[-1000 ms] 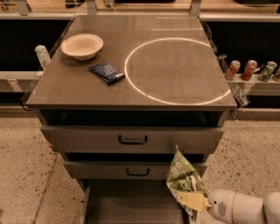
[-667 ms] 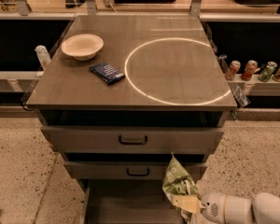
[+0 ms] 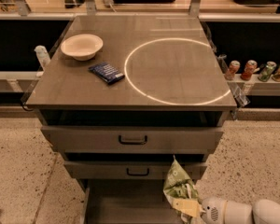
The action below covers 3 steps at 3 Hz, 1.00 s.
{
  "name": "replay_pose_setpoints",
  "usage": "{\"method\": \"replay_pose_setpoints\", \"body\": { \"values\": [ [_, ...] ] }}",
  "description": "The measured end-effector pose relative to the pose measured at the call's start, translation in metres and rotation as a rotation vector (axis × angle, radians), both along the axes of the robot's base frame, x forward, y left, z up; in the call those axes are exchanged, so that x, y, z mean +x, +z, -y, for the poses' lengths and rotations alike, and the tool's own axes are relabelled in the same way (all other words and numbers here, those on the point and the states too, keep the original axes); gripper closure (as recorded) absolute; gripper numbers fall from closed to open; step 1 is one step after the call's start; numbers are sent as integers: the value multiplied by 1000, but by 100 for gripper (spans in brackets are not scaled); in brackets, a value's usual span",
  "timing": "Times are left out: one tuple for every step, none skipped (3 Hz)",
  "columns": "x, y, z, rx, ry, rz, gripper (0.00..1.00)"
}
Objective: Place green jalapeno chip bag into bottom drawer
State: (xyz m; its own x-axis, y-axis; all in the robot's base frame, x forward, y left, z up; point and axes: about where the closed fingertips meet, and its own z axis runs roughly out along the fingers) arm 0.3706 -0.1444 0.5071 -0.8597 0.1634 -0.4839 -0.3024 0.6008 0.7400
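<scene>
Seemingly, claw (image 3: 196,212) clamps green jalapeno chip bag (image 3: 178,186) over bottom drawer (image 3: 126,203).

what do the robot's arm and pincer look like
The arm at the bottom right is white, built of rounded segments; its wrist end has a round patch of small dark holes. The pincer, against the green jalapeno chip bag, is pale tan. No cables visible.

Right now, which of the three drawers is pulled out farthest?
The bottom drawer: its flat grey floor shows, while the two handled drawers above are only slightly out. The gripper holds the green jalapeno chip bag above it.
</scene>
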Motion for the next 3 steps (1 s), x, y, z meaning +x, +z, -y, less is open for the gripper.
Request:
{"method": "replay_pose_setpoints", "body": {
  "values": [
    [-1,-36,21,66,-54,-46,100],
    [4,-97,26,196,-69,-140,100],
    [7,-157,17,321,-77,-246,100]
  ]
}}
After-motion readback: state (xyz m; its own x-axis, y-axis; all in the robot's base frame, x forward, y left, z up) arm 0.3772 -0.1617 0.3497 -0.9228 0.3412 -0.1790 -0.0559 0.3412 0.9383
